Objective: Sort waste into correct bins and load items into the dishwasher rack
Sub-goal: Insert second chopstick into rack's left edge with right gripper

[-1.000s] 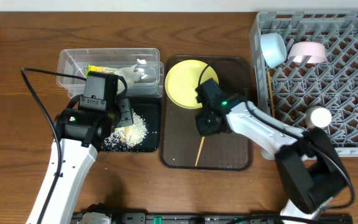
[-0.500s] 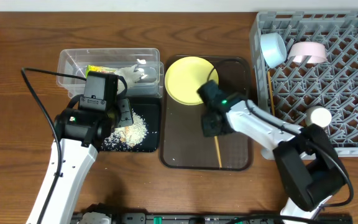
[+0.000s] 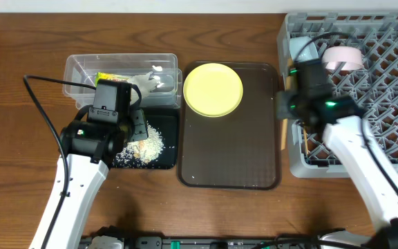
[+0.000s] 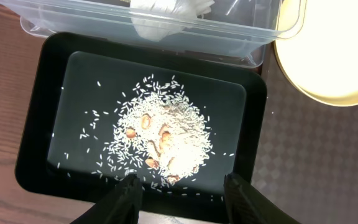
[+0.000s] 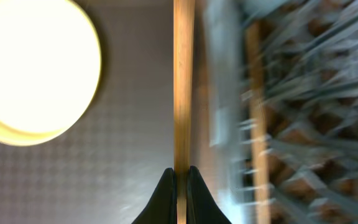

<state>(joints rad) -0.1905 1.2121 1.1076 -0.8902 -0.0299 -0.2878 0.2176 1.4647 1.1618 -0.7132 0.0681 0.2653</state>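
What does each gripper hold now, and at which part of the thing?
The right gripper pinches one wooden chopstick, seemingly near its middle; the left gripper is open and holds nothing.

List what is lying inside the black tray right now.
The black tray holds a pile of pale rice scraps with brown bits mid-pile. The left gripper covers part of its near rim.

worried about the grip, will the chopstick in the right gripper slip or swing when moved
Probably stiff and light: the chopstick looks like thin, straight wood. A long stretch juts past the right gripper, pinched only at narrow tips, so it may pivot. Set down, it could roll.
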